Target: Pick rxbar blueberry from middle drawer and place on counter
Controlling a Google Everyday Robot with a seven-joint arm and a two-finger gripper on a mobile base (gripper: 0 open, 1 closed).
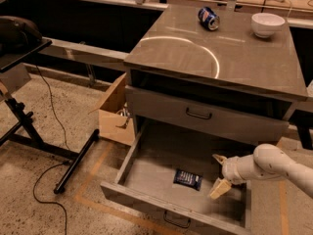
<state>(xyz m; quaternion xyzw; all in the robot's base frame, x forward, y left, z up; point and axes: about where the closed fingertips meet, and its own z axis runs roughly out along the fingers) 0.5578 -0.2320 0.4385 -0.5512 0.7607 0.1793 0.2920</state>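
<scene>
The rxbar blueberry (187, 179), a flat dark blue bar with pale print, lies on the floor of the open middle drawer (146, 199), near its front. My gripper (215, 176) is inside the drawer, just right of the bar and apart from it. It is open and empty, with one pale finger (219, 188) low and the other higher. The white arm reaches in from the right. The counter (195, 58) is the glossy top of the cabinet above.
A blue soda can (209, 17) on its side and a white bowl (267, 23) sit at the back of the counter. A closed drawer (198, 114) is above the open one. A cardboard box (113, 112) and a black stand (29, 126) are on the left.
</scene>
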